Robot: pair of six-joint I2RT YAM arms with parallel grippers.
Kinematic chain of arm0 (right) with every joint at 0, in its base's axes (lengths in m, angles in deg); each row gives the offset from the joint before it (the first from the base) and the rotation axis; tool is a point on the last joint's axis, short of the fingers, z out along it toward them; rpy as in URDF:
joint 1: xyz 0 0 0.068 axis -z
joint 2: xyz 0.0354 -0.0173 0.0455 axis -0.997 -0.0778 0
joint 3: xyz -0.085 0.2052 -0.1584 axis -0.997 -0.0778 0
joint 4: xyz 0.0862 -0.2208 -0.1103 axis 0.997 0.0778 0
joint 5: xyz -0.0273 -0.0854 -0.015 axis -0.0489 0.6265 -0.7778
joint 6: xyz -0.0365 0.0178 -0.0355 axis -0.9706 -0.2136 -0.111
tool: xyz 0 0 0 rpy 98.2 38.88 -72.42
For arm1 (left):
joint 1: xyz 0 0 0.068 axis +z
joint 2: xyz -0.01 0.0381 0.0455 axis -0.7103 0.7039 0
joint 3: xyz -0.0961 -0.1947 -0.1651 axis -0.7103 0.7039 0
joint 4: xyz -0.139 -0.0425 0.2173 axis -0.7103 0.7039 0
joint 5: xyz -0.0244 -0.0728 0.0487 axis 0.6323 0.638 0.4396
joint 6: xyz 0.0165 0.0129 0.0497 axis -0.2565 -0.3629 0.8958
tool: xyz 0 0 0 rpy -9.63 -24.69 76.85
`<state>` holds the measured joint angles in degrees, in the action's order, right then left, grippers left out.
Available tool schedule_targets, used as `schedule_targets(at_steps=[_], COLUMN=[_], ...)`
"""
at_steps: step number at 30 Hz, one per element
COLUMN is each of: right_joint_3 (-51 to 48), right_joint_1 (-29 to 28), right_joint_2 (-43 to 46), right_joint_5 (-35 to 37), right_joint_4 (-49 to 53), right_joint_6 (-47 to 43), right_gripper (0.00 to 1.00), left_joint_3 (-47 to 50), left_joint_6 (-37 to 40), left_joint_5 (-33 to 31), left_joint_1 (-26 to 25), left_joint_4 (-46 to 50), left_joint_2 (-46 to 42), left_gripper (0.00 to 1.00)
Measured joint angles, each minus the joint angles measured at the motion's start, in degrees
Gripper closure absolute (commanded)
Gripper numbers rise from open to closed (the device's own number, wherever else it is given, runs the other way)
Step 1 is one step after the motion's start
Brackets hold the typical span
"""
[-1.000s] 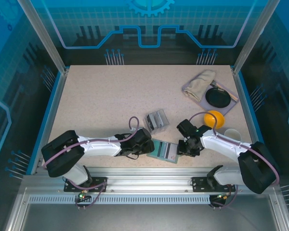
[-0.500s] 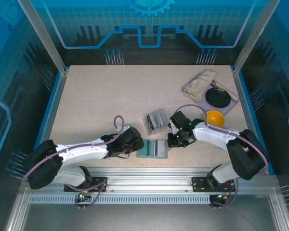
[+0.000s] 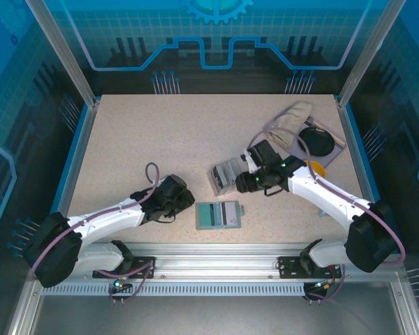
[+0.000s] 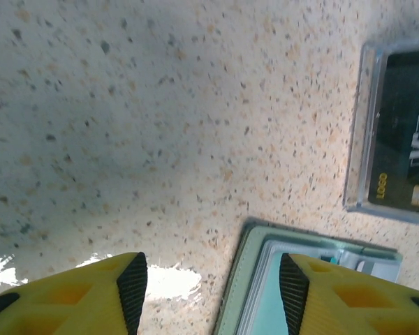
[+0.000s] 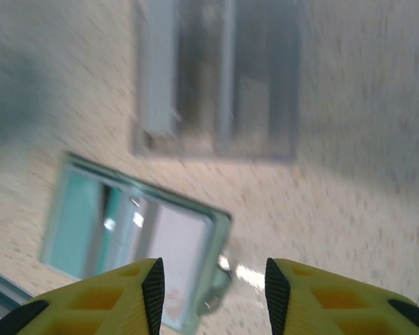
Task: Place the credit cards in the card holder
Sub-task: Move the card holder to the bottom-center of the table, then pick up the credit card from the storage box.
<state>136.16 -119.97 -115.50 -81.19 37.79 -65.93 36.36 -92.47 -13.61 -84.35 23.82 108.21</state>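
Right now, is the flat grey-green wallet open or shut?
Open. The flat grey-green wallet lies spread out, its teal inside and card slots facing up.

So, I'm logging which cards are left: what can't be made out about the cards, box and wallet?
- Card count in the box: too small in the top view, motion-blurred in the right wrist view.
- Print on the dark card: cut off by the right edge, left wrist view.
- Slots of the wallet: cut off by the bottom edge, left wrist view; blurred, right wrist view.

Card holder [image 3: 218, 214]: 1. Clear plastic box [image 3: 225, 176]: 1. Dark card [image 4: 405, 125] in the box: 1. Cloth [image 3: 291, 117]: 1. Black dish [image 3: 317, 142]: 1. Orange object [image 3: 319, 167], partly hidden: 1.
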Motion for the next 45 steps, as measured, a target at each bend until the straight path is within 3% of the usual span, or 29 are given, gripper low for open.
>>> schedule_targets(at_steps=[8,18,26,34,45], right_joint_3=[18.2,29.0,33.0,33.9,33.9], right_joint_1=[-7.0,-11.5,-13.3,-13.6,-14.1], right_joint_2=[-18.3,-34.7,-38.9,-41.1,-41.0], right_joint_5=[6.7,20.1,28.5,31.4,35.6], right_joint_4=[1.9,8.4,11.5,12.7,13.6], right_joint_6=[-2.1,-4.5,-5.6,-5.7,-5.7], right_gripper=[0.66,0.64,0.6,0.54,0.58], left_joint_3=[0.0,-0.2,-0.2,-0.2,-0.2], left_joint_6=[1.9,2.7,2.6,2.6,2.6], left_joint_5=[6.9,10.4,10.4,10.4,10.4], left_joint_1=[6.6,7.9,8.6,8.9,8.9], left_joint_4=[-3.7,-4.6,-4.6,-4.7,-4.7], left_joint_2=[0.6,3.0,3.0,2.4,2.0], left_gripper=[0.4,0.38,0.37,0.37,0.36])
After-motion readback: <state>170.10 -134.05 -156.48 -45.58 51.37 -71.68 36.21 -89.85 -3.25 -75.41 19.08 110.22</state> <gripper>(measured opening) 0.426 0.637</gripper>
